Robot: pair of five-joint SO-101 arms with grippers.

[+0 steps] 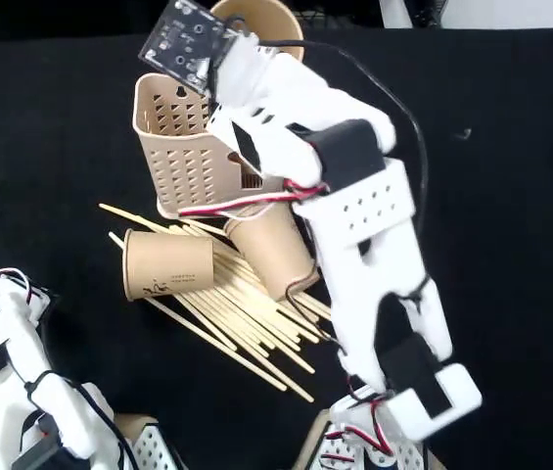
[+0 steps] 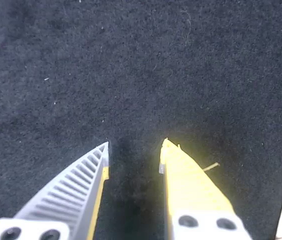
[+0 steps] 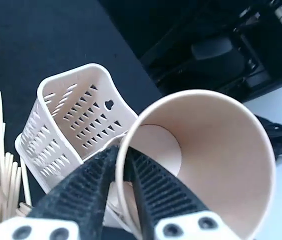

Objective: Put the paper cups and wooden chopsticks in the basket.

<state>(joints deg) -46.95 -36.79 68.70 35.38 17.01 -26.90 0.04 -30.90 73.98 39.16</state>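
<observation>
Trouble, if it comes, starts at the rim. The right gripper [image 3: 123, 152] pinches only the thin wall of a paper cup [image 3: 205, 150], held up near the perforated basket [image 3: 76, 120] but seemingly not over its mouth, so it could slip or drop outside. The left gripper [image 2: 133, 150] hangs parted over bare black cloth [image 2: 131, 60]. Another cup [image 1: 168, 264] lies on the wooden chopsticks [image 1: 247, 323], and its small dark print is unreadable.

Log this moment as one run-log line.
right gripper: shut on paper cup rim near basket | left gripper: open over table | chopsticks, lying cup, second cup: outside basket
</observation>
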